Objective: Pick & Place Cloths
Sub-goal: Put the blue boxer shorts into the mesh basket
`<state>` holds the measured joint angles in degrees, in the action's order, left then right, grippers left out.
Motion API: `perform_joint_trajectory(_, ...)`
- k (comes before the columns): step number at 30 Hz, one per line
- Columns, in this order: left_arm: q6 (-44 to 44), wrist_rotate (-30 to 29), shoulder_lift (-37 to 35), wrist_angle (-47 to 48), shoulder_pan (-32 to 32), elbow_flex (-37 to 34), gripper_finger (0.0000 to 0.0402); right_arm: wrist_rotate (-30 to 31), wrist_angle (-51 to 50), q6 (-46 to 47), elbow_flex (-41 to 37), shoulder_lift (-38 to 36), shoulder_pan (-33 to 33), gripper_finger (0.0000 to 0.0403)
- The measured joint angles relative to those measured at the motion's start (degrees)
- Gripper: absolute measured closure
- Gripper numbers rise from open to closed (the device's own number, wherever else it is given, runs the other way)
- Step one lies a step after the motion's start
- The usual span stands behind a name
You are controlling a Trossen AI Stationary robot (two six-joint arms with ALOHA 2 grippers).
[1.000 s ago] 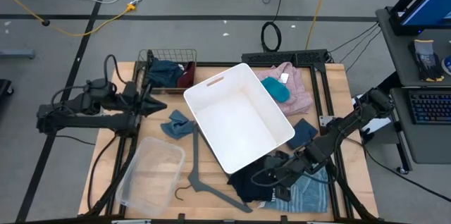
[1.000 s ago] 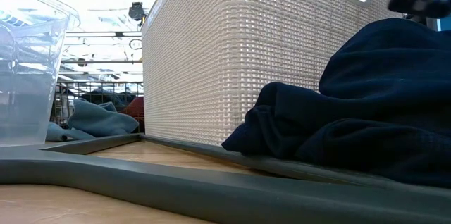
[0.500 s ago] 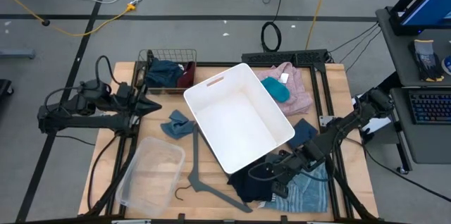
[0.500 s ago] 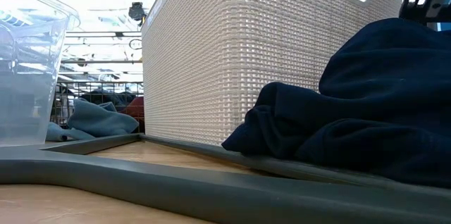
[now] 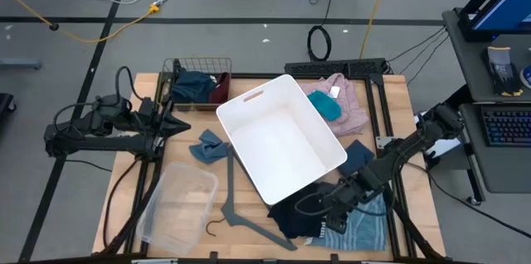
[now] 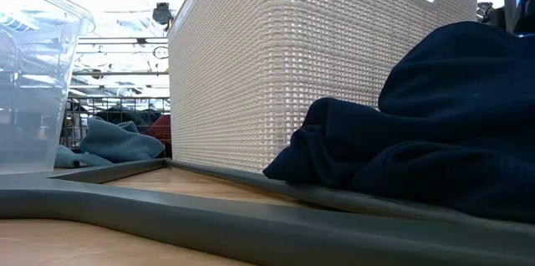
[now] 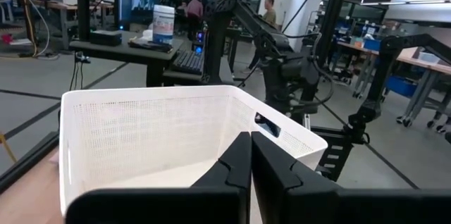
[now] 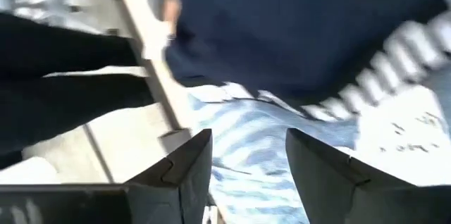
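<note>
My right gripper point(image 5: 325, 217) hovers open at the near right, slanting down over a dark navy and black cloth pile point(image 5: 292, 212) and the blue striped shirt point(image 5: 362, 227). In the right wrist view its fingers point(image 8: 248, 162) stand apart above the striped shirt point(image 8: 246, 129), with navy cloth point(image 8: 296, 27) beyond. Another navy cloth point(image 5: 357, 156) lies by the white basket point(image 5: 282, 141). A pink fleece point(image 5: 353, 108) with a teal cloth point(image 5: 325, 108) on it lies at the far right. My left gripper point(image 5: 178, 124) waits shut at the left, level, pointing at the basket point(image 7: 141, 125).
A wire basket point(image 5: 197, 68) at the far left holds teal and dark red cloths. A blue-grey cloth point(image 5: 209, 146) lies left of the white basket. A clear plastic bin point(image 5: 178, 202) and a grey hanger point(image 5: 249, 222) lie at the near left.
My right gripper has turned about its own line and tipped further down above the dark cloth pile, staying almost in the same spot. The cloths lie as before.
</note>
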<state>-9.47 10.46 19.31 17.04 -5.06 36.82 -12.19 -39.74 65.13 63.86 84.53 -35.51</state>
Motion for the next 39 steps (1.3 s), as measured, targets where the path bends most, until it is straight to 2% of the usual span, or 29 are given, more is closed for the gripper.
perform_joint_trajectory(8,-0.13,0.0,0.0,-0.04,0.0,0.0,0.0391,0.62,0.69,0.05,-0.01,0.0,0.15,0.0233)
perform_joint_trajectory(14,-0.73,0.02,0.0,-0.07,0.0,0.0,0.0399,7.54,1.99,-0.17,-0.01,0.0,0.15,0.0233)
perform_joint_trajectory(18,-1.18,0.0,0.0,-0.11,0.0,0.0,0.0391,8.66,3.28,-0.72,-1.28,0.0,0.16,0.0233)
perform_joint_trajectory(27,-1.4,0.0,0.0,-0.12,0.0,0.0,0.0392,8.98,20.77,1.37,-9.99,0.0,0.13,0.0234)
perform_joint_trajectory(32,-1.6,-0.02,0.0,-0.13,0.0,0.0,0.0389,6.37,26.96,5.31,-13.38,0.0,0.07,0.0234)
perform_joint_trajectory(39,-1.62,-0.04,0.0,-0.13,0.0,0.0,0.0393,6.29,35.39,9.7,-17.11,0.0,0.04,0.0234)
